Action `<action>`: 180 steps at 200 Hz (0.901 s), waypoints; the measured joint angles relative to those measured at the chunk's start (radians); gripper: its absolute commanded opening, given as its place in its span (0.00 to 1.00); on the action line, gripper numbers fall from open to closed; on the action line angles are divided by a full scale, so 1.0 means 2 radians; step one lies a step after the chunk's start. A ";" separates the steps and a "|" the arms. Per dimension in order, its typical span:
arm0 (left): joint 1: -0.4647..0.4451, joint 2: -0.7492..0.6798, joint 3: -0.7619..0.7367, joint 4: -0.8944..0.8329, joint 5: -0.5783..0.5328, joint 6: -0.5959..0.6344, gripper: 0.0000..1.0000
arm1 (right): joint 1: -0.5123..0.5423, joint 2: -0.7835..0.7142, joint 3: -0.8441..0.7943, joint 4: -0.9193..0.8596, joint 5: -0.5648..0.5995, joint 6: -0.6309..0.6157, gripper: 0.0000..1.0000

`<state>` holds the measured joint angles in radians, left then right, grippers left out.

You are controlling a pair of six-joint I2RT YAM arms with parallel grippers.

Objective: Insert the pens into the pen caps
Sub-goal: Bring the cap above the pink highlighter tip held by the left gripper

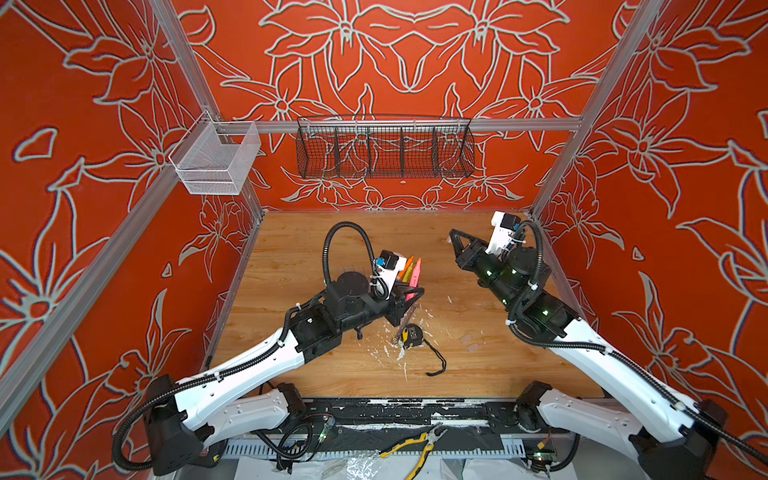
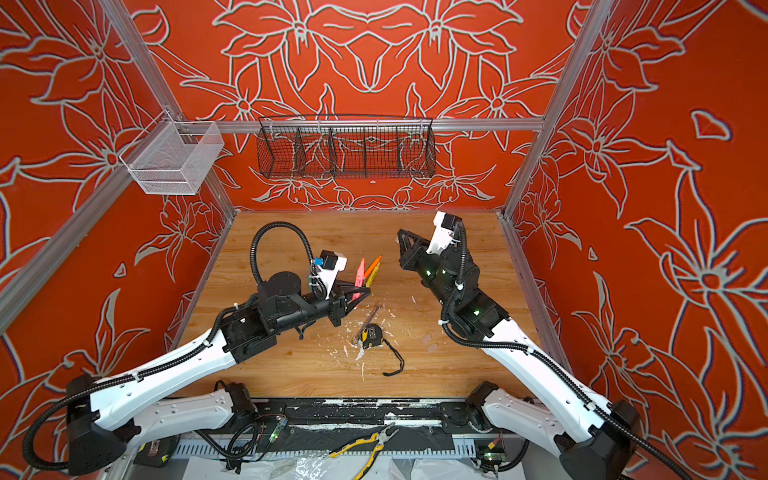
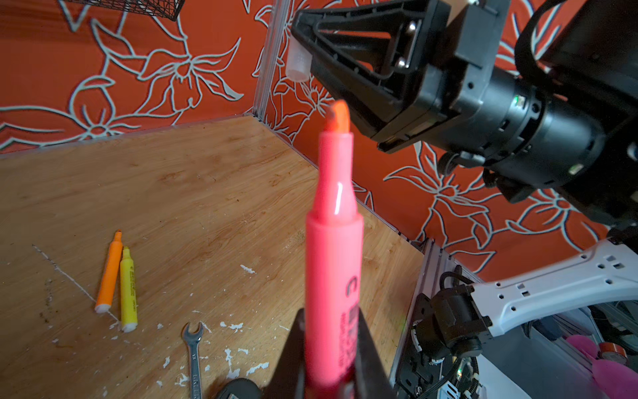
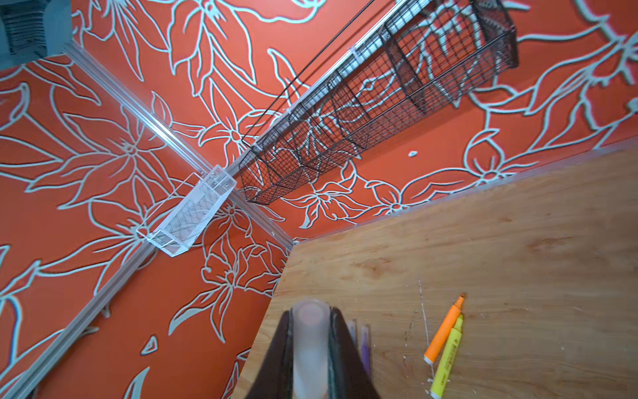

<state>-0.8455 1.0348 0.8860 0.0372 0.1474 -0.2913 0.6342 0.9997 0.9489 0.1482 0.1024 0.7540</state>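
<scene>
Left claw (image 3: 329, 316), right claw (image 4: 310, 312) both clamped, raised.

Both top views look down from high at the front, over the whole table (image 1: 291, 241) toward the black wire basket (image 1: 384, 151). The wrist cameras sit close behind the left end effector (image 3: 331, 311) and right end effector (image 4: 310, 311); both catch the orange pen (image 3: 109, 273) and yellow pen (image 3: 128, 290).

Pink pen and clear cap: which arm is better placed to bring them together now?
Probably the left. The left pincer holds the pink pen with its bare tip pointing toward the clear cap in the right pincer, and its wrist view shows both tip and cap.
</scene>
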 measured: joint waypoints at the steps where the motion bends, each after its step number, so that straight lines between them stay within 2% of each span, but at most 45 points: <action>1: 0.000 0.000 0.000 0.000 0.000 0.000 0.00 | 0.000 0.000 0.000 0.001 -0.001 0.000 0.00; 79: 0.005 -0.007 -0.009 -0.004 0.004 0.019 0.00 | 0.012 0.009 0.000 0.042 -0.068 0.018 0.00; 180: 0.011 -0.005 -0.005 -0.026 -0.002 0.024 0.00 | 0.078 0.038 0.003 0.072 -0.086 -0.002 0.00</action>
<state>-0.8238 1.0245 0.8753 -0.0139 0.1429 -0.2436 0.7898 1.0760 0.9546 0.2928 -0.0689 0.7509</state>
